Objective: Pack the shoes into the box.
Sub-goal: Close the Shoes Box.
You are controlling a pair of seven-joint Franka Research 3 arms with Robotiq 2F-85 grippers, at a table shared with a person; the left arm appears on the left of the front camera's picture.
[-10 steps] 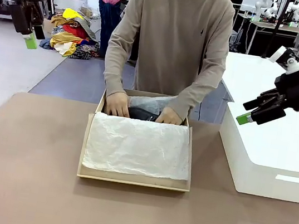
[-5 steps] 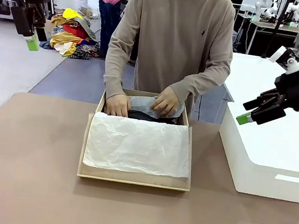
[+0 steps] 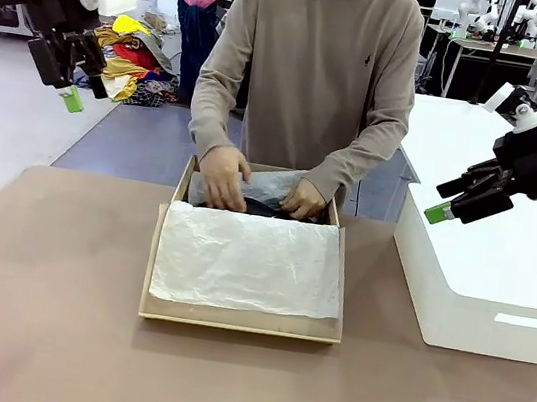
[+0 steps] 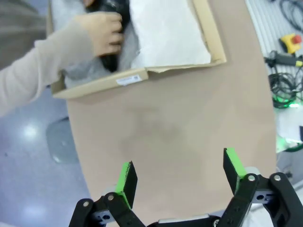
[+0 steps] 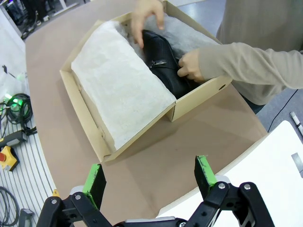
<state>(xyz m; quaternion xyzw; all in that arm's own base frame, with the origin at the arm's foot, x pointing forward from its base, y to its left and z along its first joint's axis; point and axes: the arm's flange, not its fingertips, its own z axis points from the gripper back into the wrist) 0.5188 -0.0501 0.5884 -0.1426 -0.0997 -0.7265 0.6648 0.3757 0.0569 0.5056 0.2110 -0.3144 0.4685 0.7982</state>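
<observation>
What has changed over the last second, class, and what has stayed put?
The left gripper, open, has swung down and inward toward the table. The person's right hand slid from the corner of the box onto the shoes; their left hand rose, then came back down. The right gripper, the box and the white tissue stayed put.

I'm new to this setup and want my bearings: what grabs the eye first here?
A person's hands hold glossy black shoes in the far end of the tan shoebox mid-table, white tissue paper spread over its near half. Both grippers hang open and empty, the left gripper high at the left, the right gripper above a large white box.
</observation>
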